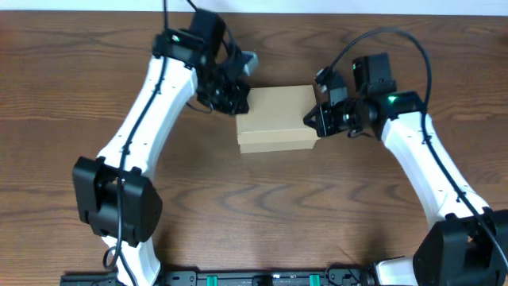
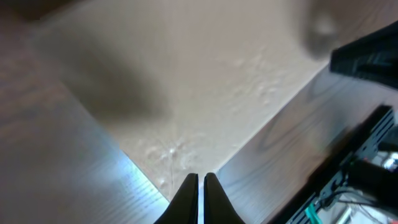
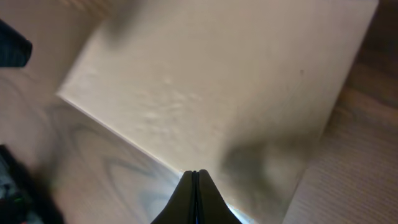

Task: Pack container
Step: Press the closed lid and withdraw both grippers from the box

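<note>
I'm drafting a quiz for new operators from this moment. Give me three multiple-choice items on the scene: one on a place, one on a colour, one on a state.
1. Where does the container lie?
A. Between the left gripper and the right gripper
B. To the left of both grippers
C. To the right of both grippers

2. What colour is the container?
A. White
B. Blue
C. Tan

3. How do the right gripper's jaws stand?
A. Wide open
B. Shut, with nothing held
C. Shut on a tape roll

Answers:
1 A: the overhead view shows one gripper at each end of it.
2 C: every view shows plain tan cardboard.
3 B: the right wrist view shows them pressed together with nothing between.
</note>
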You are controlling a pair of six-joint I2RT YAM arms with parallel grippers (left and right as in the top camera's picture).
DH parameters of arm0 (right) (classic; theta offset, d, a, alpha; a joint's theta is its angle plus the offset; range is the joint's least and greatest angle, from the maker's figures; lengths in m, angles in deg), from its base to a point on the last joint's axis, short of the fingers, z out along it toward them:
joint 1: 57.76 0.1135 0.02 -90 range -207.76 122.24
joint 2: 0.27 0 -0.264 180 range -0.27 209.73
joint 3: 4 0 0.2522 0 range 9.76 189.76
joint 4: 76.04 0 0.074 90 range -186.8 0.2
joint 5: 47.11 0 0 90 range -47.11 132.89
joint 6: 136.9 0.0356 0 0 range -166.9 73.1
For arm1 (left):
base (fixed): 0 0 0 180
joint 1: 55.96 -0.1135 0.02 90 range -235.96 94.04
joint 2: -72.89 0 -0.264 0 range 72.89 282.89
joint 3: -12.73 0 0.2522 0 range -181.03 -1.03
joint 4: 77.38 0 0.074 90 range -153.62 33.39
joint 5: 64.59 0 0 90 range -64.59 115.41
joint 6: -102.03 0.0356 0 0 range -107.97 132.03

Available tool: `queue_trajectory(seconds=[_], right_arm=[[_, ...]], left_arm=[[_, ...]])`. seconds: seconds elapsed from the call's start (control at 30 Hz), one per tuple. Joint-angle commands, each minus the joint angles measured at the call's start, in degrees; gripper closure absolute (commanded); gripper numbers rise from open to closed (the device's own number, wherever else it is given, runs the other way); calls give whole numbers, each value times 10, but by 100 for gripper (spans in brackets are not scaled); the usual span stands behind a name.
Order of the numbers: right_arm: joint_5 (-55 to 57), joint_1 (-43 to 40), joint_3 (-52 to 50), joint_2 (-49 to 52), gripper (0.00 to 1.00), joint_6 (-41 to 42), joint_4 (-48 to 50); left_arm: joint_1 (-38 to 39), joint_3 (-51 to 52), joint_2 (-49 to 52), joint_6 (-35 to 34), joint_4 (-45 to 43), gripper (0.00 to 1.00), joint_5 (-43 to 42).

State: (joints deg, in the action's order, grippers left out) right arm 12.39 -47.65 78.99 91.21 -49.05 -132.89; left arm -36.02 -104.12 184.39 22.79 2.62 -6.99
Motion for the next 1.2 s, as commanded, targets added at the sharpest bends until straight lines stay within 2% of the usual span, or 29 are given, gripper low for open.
queue_trajectory(seconds=[0.0, 0.27, 0.43, 0.63, 0.8, 0.9, 1.0, 1.17], right_arm=[[22, 4, -43, 5, 99, -9, 28], [34, 4, -111, 5, 99, 4, 89], [33, 4, -112, 5, 99, 5, 95], [16, 3, -94, -12, 99, 47, 90], [25, 3, -61, -83, 99, 66, 61], [112, 3, -57, -143, 99, 110, 41], [197, 3, -57, -195, 99, 140, -13], [209, 5, -57, -268, 99, 141, -116]], left_arm=[[3, 46, 9, 0, -21, 94, 9], [4, 123, 9, -23, -74, 94, 9], [4, 130, 9, -23, -75, 94, 9], [0, 127, 2, -48, -61, 94, 16], [-1, 125, -54, -50, -38, 94, 22], [0, 125, -106, -63, -25, 94, 56], [0, 125, -163, -75, -4, 94, 77], [0, 128, -262, -76, 38, 94, 115]])
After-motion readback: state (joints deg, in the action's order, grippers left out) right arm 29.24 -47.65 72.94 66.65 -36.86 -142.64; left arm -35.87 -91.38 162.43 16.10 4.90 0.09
